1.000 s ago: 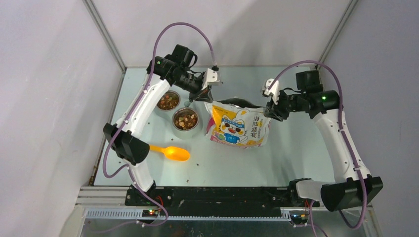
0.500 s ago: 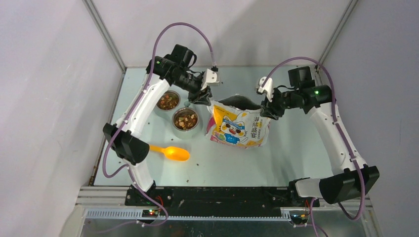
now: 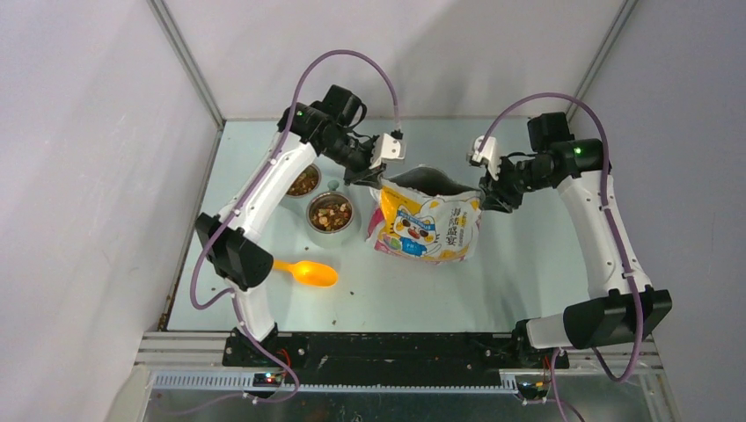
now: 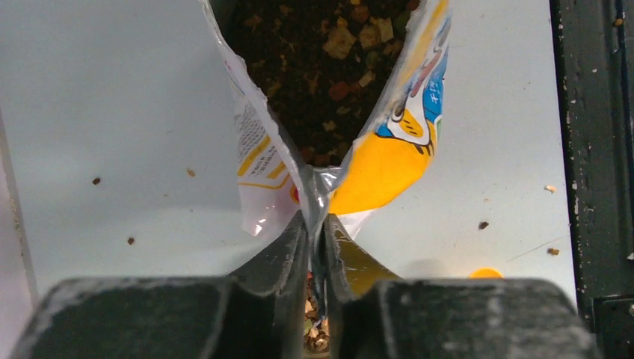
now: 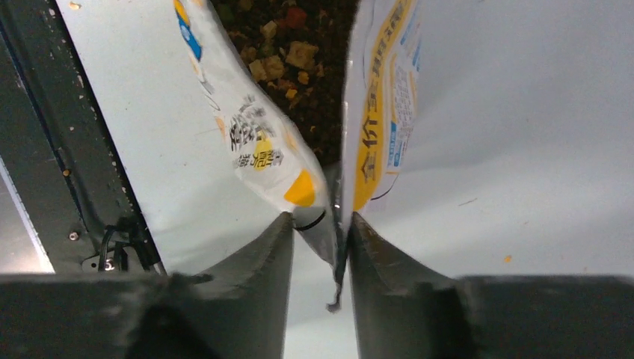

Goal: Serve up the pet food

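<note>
To expose the pet food (image 4: 329, 67), the bag (image 3: 427, 224) is pinched by the left end effector (image 4: 318, 224); it is gripped by the right end effector (image 5: 321, 224) too.

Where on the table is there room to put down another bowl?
The widest bare patch is the near strip in front of the bag, right of the orange scoop. Another lies between the bag and the right arm. It's crowded left of the bag, where the near bowl and the far bowl sit close together.
</note>
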